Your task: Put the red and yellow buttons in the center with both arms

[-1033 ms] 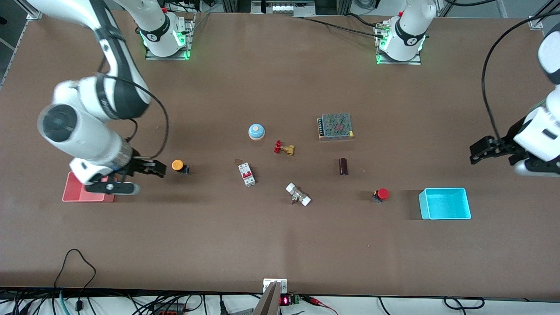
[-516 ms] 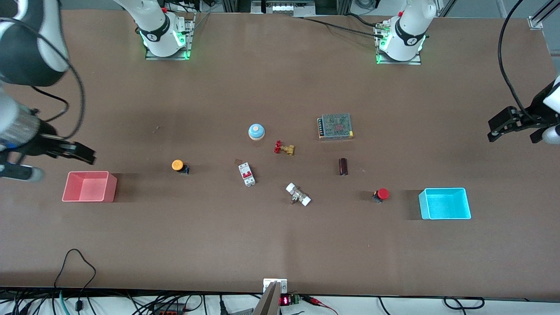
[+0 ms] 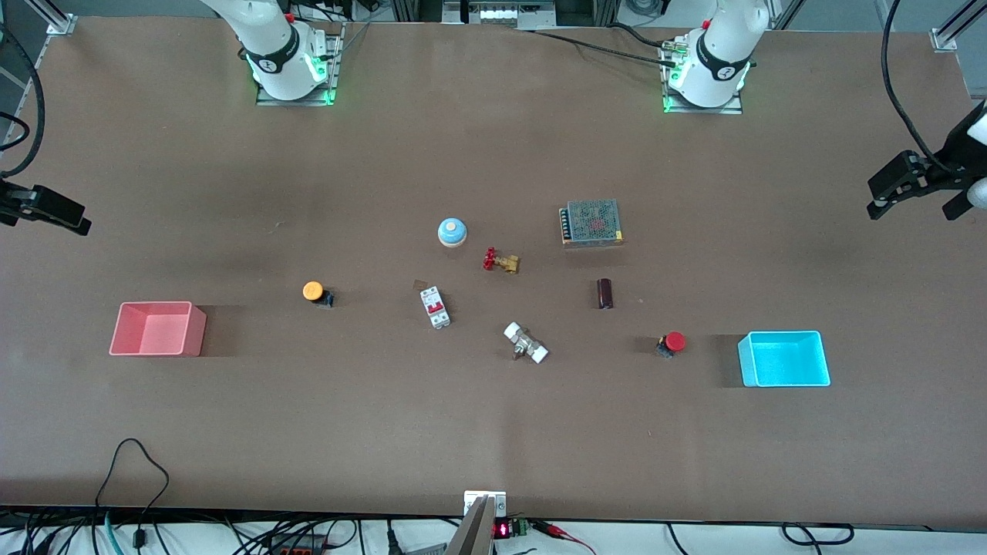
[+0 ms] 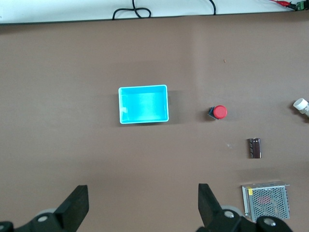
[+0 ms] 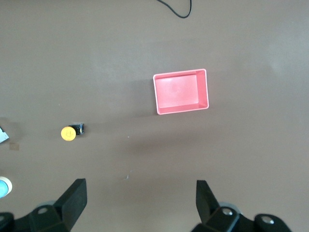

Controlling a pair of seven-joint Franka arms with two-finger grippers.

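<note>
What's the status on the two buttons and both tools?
Left tool and right tool open, empty, high at table ends. Yellow button and red button on table, untouched. Nothing blocking.

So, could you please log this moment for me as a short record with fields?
red button: on the table, beside the cyan bin
yellow button: on the table, between the pink bin and the breaker
left gripper: open, high over the table's left-arm end
right gripper: open, high over the table's right-arm end
held: nothing
</note>
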